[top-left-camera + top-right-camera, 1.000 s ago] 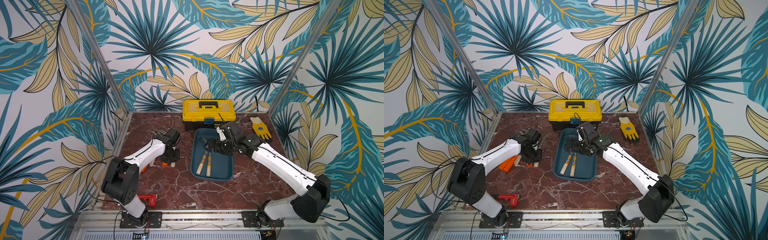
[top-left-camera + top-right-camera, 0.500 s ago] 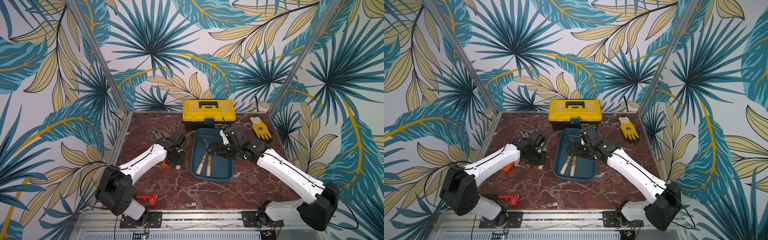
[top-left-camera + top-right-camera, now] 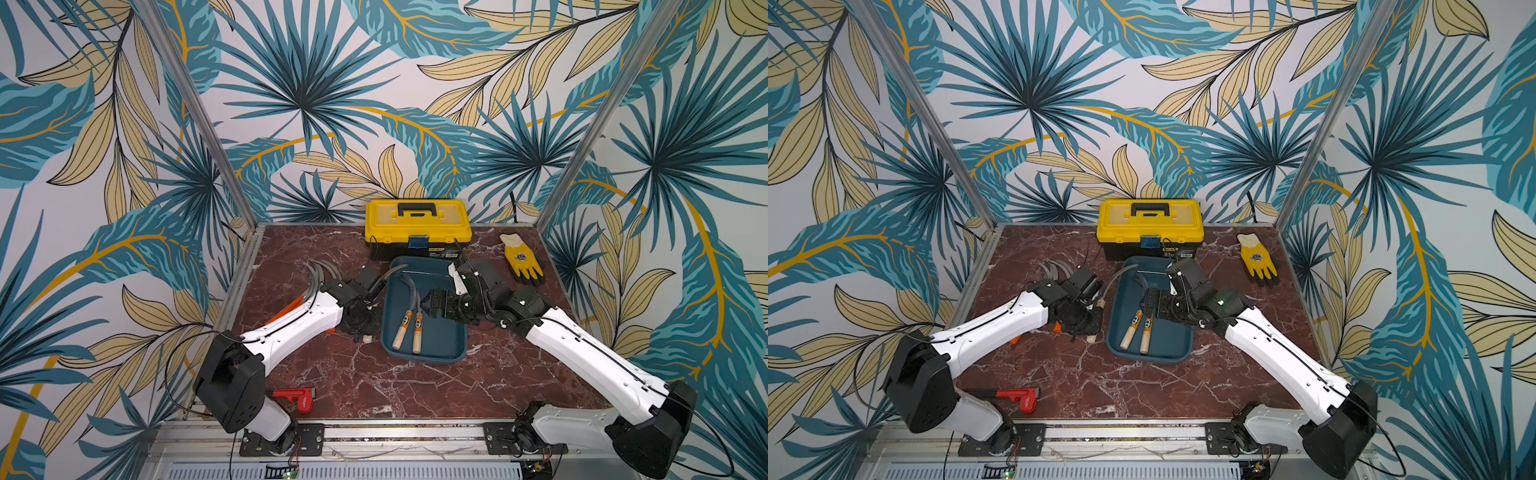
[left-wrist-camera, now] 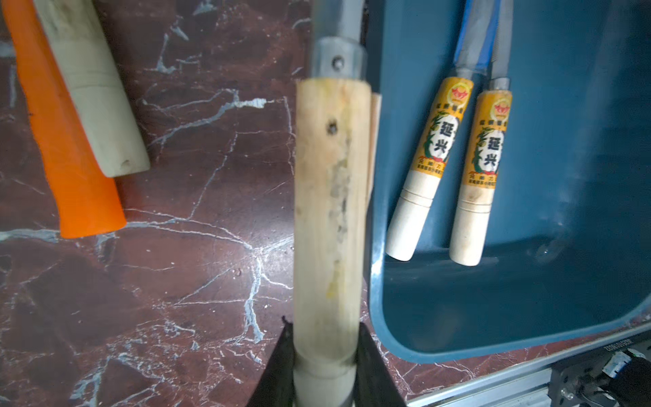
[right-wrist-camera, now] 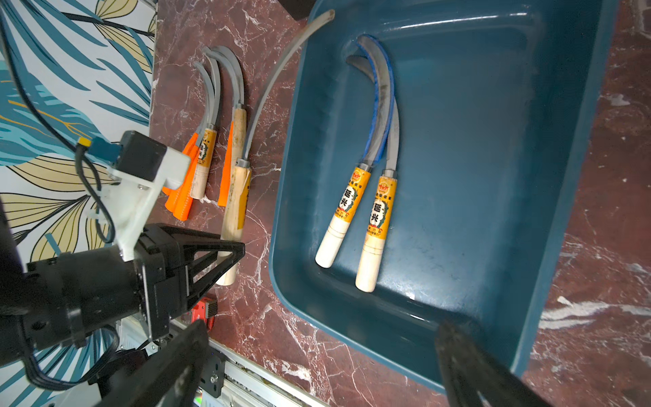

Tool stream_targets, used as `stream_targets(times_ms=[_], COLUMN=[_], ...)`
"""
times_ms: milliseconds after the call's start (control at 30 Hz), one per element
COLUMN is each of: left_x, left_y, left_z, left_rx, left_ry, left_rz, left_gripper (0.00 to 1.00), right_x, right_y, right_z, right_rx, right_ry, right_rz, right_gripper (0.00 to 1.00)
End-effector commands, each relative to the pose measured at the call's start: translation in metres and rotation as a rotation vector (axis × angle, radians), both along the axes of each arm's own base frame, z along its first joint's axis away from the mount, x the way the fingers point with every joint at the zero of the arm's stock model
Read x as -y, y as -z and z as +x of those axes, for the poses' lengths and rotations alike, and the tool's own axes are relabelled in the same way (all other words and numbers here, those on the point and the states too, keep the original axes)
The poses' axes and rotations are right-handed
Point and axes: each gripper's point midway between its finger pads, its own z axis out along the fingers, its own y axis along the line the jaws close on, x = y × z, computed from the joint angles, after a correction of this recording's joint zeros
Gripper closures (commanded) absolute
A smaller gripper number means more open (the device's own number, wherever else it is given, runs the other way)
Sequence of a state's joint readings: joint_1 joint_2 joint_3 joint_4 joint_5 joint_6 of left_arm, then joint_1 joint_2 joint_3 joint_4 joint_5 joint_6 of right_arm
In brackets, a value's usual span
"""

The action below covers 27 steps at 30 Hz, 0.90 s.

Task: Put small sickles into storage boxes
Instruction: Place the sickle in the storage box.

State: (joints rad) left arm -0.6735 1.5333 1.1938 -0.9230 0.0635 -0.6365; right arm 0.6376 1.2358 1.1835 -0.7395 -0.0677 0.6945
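Note:
The teal storage box (image 3: 446, 338) sits mid-table with two small sickles (image 3: 409, 326) lying side by side in it, their labelled wooden handles (image 5: 355, 211) toward the front. My left gripper (image 4: 324, 338) is shut on the end of a third sickle's pale wooden handle (image 4: 329, 197). It holds this sickle low beside the box's left rim, and the blade (image 5: 278, 81) arcs toward the box's far corner. My right gripper (image 5: 322, 327) hangs open over the box, with nothing between its fingers. Several more sickles (image 3: 318, 274) with wooden and orange handles (image 5: 183, 190) lie left of the box.
A yellow-and-black toolbox (image 3: 417, 224) stands right behind the box. A yellow glove (image 3: 521, 259) lies at the back right. A red clamp-like tool (image 3: 297, 397) lies near the front left edge. Metal rails (image 3: 374, 432) run along the front.
My left gripper has carried its sickle rightward from the pile to the box's left rim. The right gripper has drawn back slightly toward the right over the box.

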Motion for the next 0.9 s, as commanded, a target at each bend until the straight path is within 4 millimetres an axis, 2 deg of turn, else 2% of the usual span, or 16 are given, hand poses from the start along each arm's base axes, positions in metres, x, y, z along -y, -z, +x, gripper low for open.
stream_targets(times_ms=[0,367,867], left_x=[0.012,0.042,0.066], left_y=[-0.006,-0.001,0.027], left_z=[0.009,0.02,0.034], left_rx=[0.026,0.016,-0.036], left_ry=[0.009,0.073,0.127], left_rz=[-0.003,-0.001,0.028], left_gripper=[1.0,1.0,1.0], right_x=[0.009,0.018,0.029], right_y=[0.008,0.008,0.013], right_z=[-0.008,-0.011,-0.01], right_rx=[-0.01,-0.001,0.016], right_ry=[-0.004,-0.007,-0.008], right_rz=[-0.046,-0.093,-0.162], right_gripper=[0.0,0.0,0.01])
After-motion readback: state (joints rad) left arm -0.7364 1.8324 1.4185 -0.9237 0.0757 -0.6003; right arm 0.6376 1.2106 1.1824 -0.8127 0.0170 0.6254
